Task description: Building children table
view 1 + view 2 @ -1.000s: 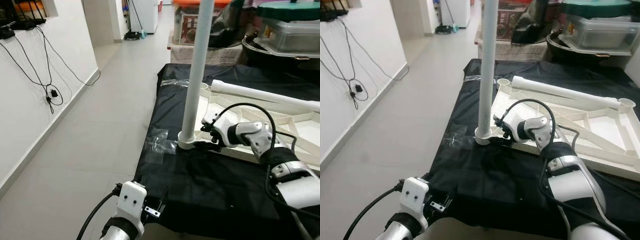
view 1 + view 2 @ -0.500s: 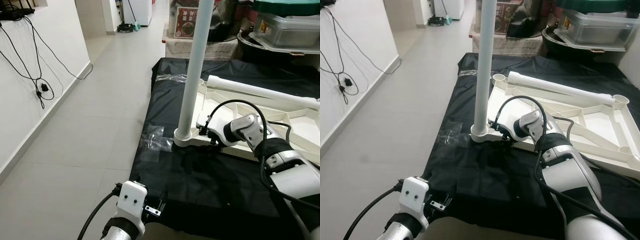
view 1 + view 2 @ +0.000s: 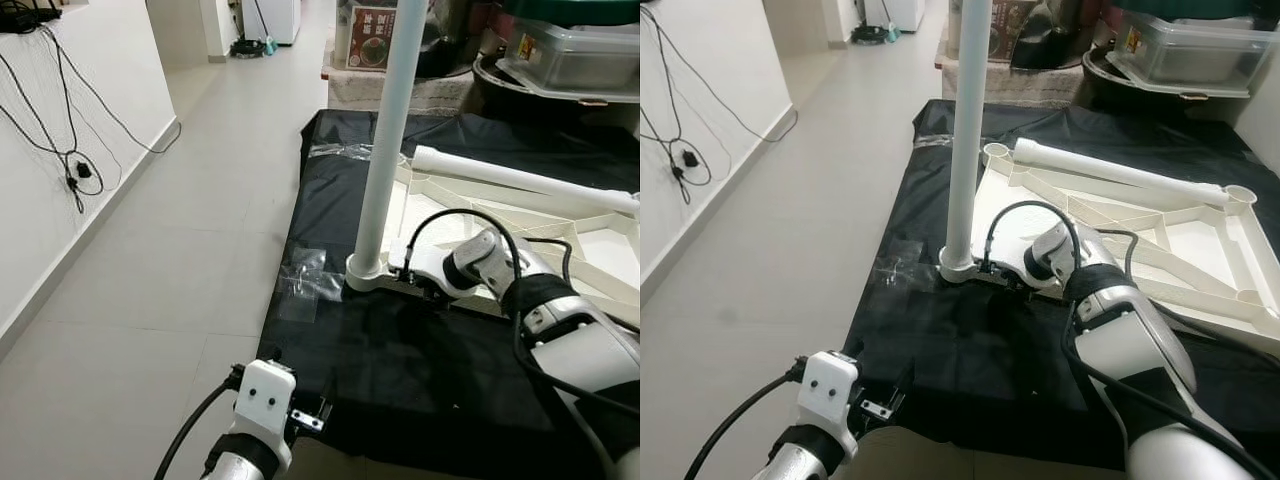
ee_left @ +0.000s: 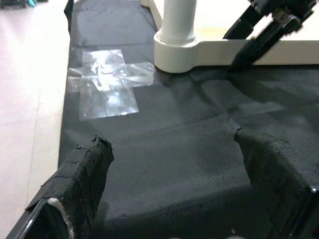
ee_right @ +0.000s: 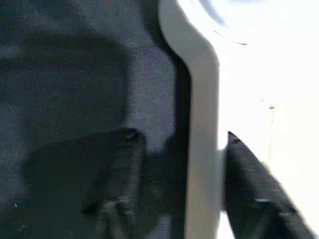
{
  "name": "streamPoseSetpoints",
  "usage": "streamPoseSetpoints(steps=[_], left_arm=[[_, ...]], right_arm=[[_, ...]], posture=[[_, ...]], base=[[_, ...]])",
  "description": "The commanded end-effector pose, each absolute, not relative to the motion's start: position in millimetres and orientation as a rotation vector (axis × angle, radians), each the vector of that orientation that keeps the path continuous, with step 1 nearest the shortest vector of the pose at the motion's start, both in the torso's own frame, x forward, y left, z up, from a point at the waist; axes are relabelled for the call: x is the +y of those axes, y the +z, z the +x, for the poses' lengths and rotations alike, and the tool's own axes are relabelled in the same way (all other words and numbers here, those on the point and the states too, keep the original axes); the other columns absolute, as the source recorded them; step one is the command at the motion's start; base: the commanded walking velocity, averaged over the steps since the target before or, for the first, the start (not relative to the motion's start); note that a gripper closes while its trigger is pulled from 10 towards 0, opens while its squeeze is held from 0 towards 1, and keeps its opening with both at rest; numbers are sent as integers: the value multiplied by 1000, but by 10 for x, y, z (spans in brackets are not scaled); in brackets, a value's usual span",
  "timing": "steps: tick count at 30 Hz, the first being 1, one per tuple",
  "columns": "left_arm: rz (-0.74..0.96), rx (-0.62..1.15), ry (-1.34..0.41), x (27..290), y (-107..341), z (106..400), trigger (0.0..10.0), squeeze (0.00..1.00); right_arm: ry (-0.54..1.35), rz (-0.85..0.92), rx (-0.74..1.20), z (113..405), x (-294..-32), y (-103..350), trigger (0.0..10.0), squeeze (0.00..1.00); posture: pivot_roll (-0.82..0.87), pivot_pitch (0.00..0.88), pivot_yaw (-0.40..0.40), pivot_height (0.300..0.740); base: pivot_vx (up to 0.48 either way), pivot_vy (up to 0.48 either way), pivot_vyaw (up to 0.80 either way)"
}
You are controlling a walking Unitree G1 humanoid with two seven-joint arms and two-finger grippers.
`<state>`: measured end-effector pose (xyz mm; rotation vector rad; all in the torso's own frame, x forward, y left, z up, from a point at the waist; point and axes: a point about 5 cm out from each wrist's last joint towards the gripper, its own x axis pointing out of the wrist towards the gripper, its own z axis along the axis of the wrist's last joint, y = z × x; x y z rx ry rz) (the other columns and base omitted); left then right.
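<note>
A white plastic tabletop [image 3: 600, 240] lies upside down on a black cloth [image 3: 420, 370]. One white leg [image 3: 385, 150] stands upright in its near left corner socket. A second white leg [image 3: 520, 180] lies across the far side of the tabletop. My right gripper [image 3: 415, 285] is at the near rim just right of that socket. In the right wrist view its open fingers [image 5: 114, 189] straddle the white rim [image 5: 202, 149]. My left gripper [image 4: 179, 199] hovers low over the cloth's near edge, open with nothing between its fingers.
A patch of clear tape [image 3: 305, 285] sticks to the cloth left of the socket. Storage bins and boxes [image 3: 570, 60] crowd the back. Tiled floor [image 3: 180, 250] runs along the left, beside a white wall with hanging cables [image 3: 70, 170].
The head view has shifted a little. My right gripper has lowered and tilted down onto the rim. The left arm has stayed put.
</note>
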<state>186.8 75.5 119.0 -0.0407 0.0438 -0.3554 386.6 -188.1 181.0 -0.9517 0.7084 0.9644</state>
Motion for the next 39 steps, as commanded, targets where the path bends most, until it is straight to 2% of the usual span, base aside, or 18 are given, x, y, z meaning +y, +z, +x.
streamPoseSetpoints(steps=[1,9,16,18,24,29,39], left_arm=[[-40,53,-355,736,1192,1847,10000,0],[-42,55,-353,737,1191,1851,10000,0],[-41,61,-351,753,1178,1874,10000,0],[-36,65,-352,755,1170,1888,10000,0],[-36,65,-352,754,1167,1898,10000,0],[-35,66,-353,755,1163,1906,10000,0],[-35,69,-352,758,1159,1911,10000,0]], right_arm=[[1035,-966,744,3831,-1806,1723,0,0],[1060,-989,740,3834,-1786,1757,0,0],[1179,-1052,770,3773,-1822,1751,0,0],[1255,-1100,817,3712,-1894,1716,0,0],[1319,-1175,875,3651,-2000,1695,0,0],[1343,-1280,930,3604,-2126,1669,0,0],[1380,-1384,999,3514,-2306,1592,0,0]], posture=[[-26,139,-57,740],[-33,136,-59,740],[-41,125,-53,740],[-43,123,-51,740],[-42,119,-51,740],[-45,117,-48,740],[-45,117,-48,740]], base=[[0,0,0],[0,0,0],[0,0,0],[0,0,0],[0,0,0],[0,0,0],[0,0,0]])
